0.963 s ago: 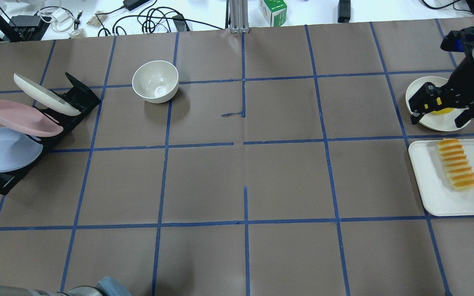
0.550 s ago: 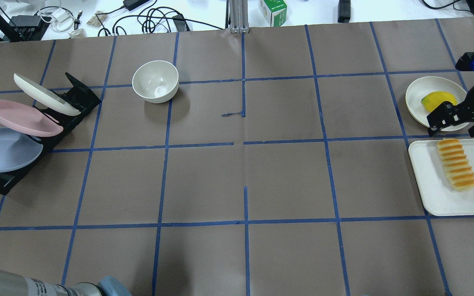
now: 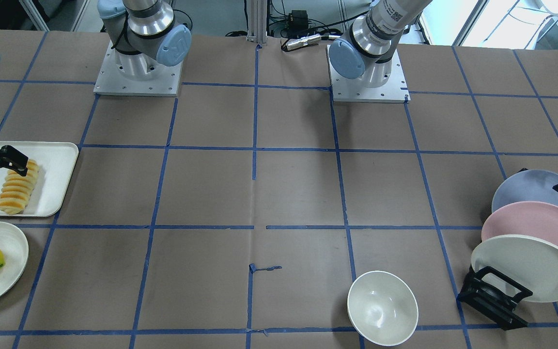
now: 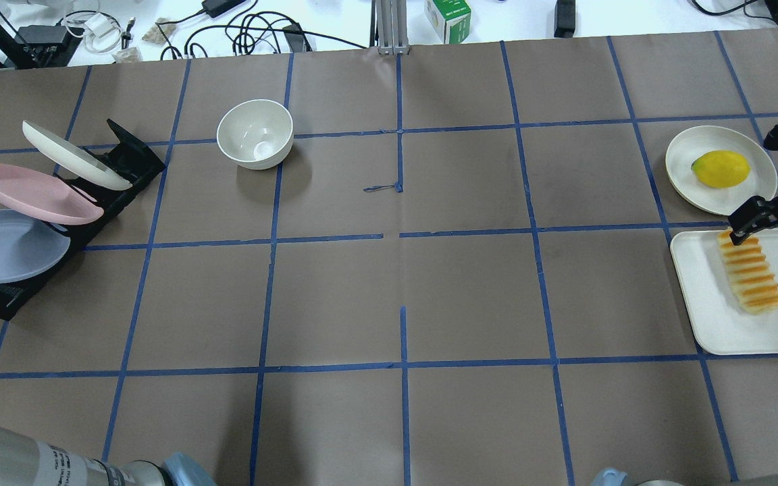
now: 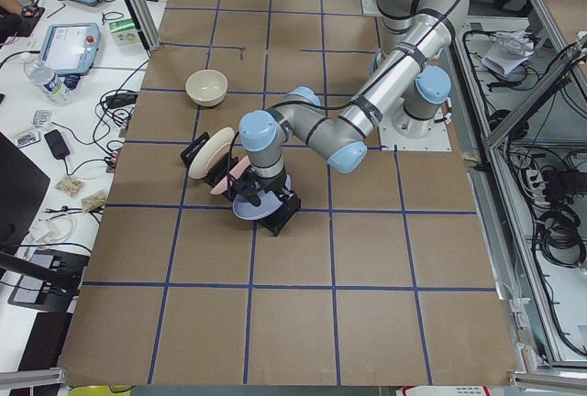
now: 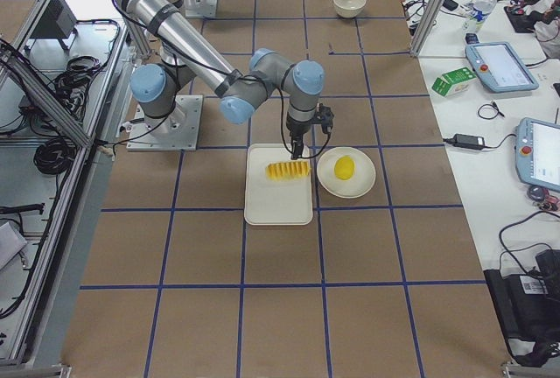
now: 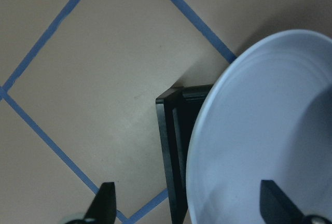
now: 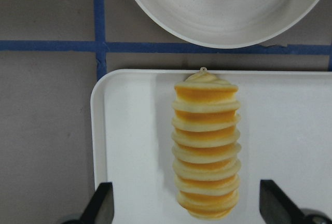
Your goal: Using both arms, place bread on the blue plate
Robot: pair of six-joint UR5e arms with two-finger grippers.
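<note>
The bread lies crosswise on a white tray at the right edge of the table. My right gripper is open and hovers over the bread's far end; in the right wrist view its fingers stand wide on either side of the bread. The blue plate leans in the front slot of a black rack at the far left. My left gripper is open, with the blue plate's rim between its fingers, not touching.
A pink plate and a cream plate lean in the same rack behind the blue one. A white bowl stands at mid-left. A lemon lies on a cream plate just beyond the tray.
My right gripper has moved from above the lemon plate toward the tray and now stands over the bread's far end. My left arm's lower link has slid further into view at bottom left.
</note>
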